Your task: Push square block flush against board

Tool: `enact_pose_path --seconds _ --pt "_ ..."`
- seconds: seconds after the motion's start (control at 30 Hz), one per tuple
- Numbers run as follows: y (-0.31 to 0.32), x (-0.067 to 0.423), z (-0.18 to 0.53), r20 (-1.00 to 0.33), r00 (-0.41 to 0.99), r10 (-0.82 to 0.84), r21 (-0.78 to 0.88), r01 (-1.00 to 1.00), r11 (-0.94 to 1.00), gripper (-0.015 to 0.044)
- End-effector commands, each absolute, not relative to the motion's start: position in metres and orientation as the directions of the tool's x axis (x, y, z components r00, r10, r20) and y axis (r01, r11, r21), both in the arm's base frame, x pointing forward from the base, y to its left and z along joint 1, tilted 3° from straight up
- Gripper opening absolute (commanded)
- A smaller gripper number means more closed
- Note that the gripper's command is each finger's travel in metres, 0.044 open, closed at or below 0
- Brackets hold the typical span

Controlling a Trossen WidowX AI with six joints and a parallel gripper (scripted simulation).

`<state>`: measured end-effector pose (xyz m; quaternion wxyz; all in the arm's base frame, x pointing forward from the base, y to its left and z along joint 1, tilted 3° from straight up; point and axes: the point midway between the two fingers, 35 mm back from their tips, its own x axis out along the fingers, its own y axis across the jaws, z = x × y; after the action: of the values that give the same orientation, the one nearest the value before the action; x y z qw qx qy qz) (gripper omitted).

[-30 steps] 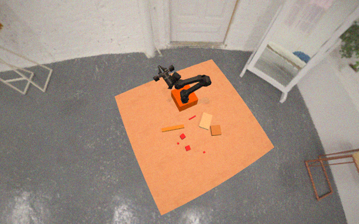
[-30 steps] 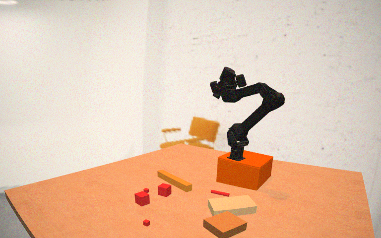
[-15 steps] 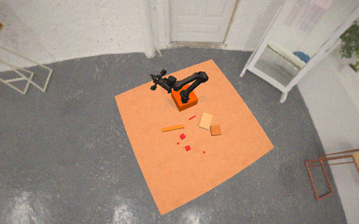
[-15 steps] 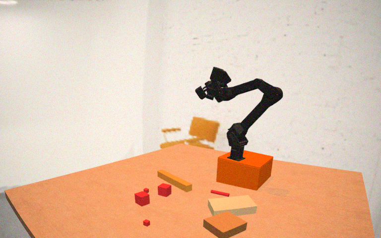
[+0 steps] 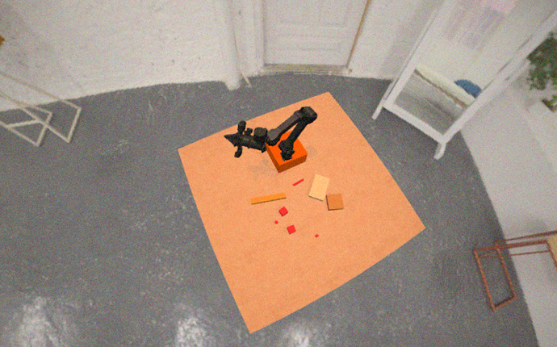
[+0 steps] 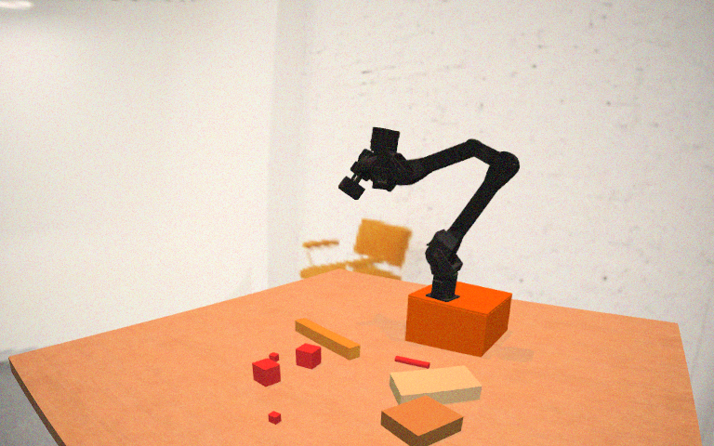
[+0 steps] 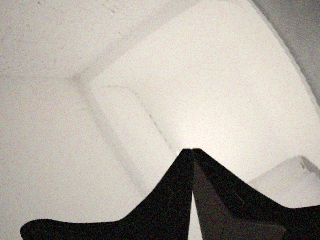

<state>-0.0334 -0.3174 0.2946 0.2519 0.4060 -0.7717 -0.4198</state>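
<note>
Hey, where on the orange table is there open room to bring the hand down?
Open: the near stretch below the red cubes and the left side beyond the long bar. Crowded: between bar and the two flat blocks.
</note>
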Motion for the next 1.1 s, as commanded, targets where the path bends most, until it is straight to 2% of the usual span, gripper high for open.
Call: enact_pose_path --seconds 0.0,0.6,1.07 --pt "-0.331 -0.007 0.285 0.003 -0.461 -0.887 0.9 -0.386 0.203 0.0" --pt "-0.348 0.119 0.233 -0.22 -0.076 -0.972 0.972 -0.097 -0.213 0.0" --pt "-0.321 0.214 0.186 -0.411 0.19 -0.892 0.899 0.248 -0.361 0.0"
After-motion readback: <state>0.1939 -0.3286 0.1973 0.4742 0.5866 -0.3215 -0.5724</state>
